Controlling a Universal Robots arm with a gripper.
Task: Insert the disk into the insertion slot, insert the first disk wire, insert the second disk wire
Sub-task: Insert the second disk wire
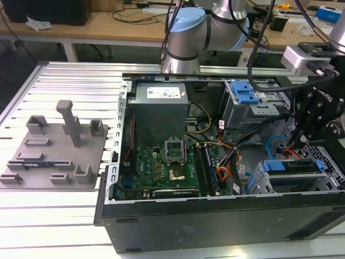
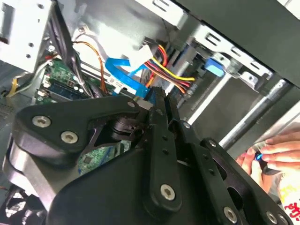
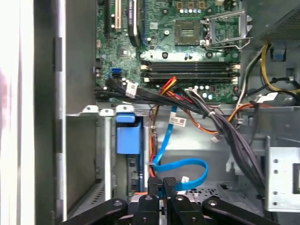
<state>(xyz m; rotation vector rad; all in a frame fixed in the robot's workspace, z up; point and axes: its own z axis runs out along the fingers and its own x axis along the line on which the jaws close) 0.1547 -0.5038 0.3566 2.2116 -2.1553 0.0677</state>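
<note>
The gripper [image 3: 161, 187] is pinching the blue wire [image 3: 180, 166] just beside the disk [image 1: 302, 167], which is sitting inside the insertion slot [image 1: 264, 181]. Judging by this, keeping the connector square should help seating.

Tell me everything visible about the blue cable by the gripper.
The blue cable is a flat, glossy ribbon with small white tags. In the first wrist view it drops from the black wire bundle, bends into a loose loop, and its end runs between the gripper's fingers, which look closed on it. In the second wrist view it curves beside red and yellow wires.
</note>
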